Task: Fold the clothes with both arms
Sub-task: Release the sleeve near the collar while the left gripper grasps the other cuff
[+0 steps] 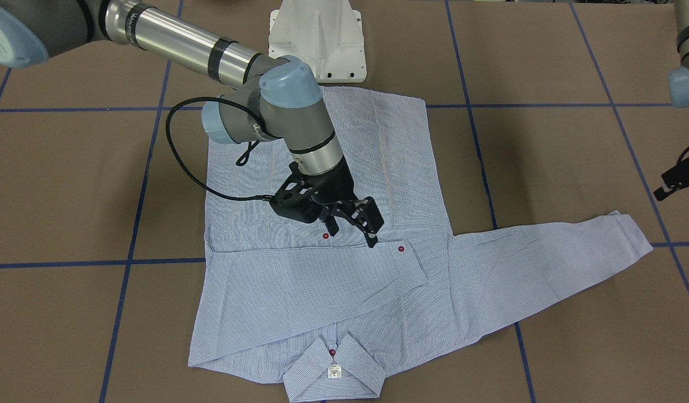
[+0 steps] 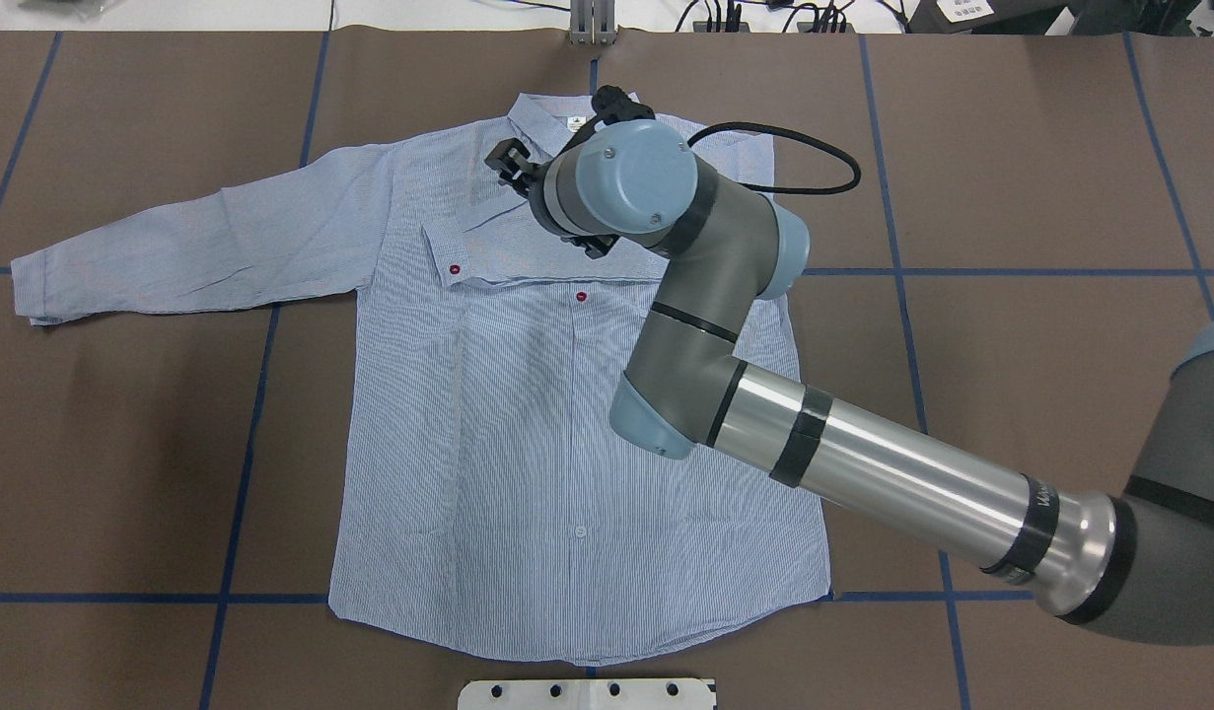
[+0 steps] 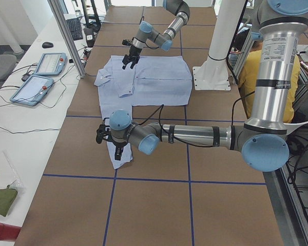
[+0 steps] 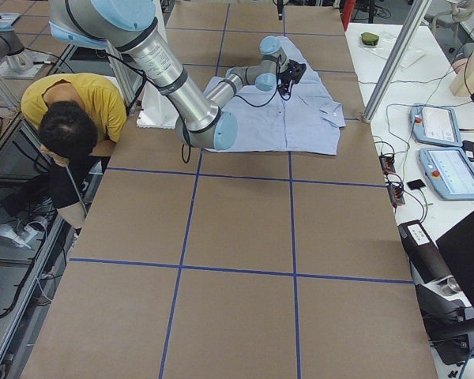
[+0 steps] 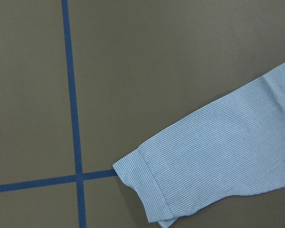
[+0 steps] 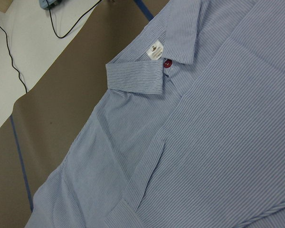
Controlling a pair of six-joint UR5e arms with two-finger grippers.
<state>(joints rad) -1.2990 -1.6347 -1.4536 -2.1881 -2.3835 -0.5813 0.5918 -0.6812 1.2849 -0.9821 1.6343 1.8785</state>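
Observation:
The striped light blue shirt (image 1: 322,291) (image 2: 528,414) lies flat and front up, its collar (image 1: 333,375) and white neck label on the side far from the robot. One sleeve is folded across the chest, and its cuff shows a red button (image 1: 401,248). The other sleeve (image 2: 192,242) stretches out straight. My right gripper (image 1: 351,230) (image 2: 557,133) hovers open just above the chest beside that folded cuff, holding nothing. My left gripper (image 1: 680,182) (image 3: 107,137) hangs over the outstretched sleeve's cuff (image 5: 147,190). Its fingers are open.
The white pedestal base (image 1: 316,39) stands at the shirt's hem side. Blue tape lines (image 2: 271,394) grid the brown table. A person in a yellow top (image 4: 71,110) sits beside the robot. Touch panels (image 3: 41,77) and cables lie on the white side bench past a metal post (image 3: 66,36).

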